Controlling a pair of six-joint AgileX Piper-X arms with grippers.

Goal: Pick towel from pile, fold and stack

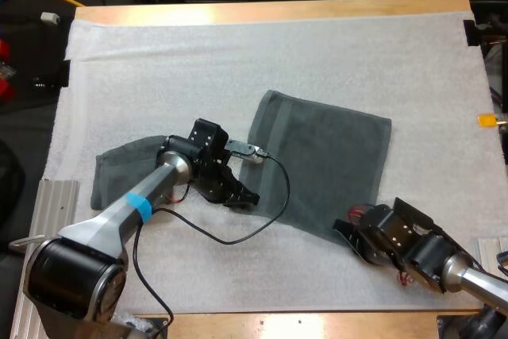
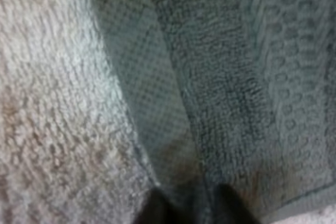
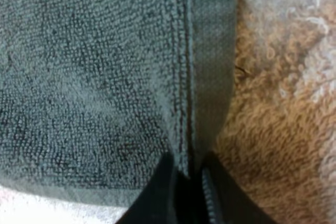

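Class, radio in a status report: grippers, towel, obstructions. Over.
Left gripper shut on spread towel, near-left edge. Right gripper shut on its near hem. Second towel at left, partly under left arm, not in the way.

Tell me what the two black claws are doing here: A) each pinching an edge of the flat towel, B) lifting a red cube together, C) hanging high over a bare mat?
A: in each wrist view the black fingers press on the spread towel from both sides, with the left gripper and the right gripper at its near corners.
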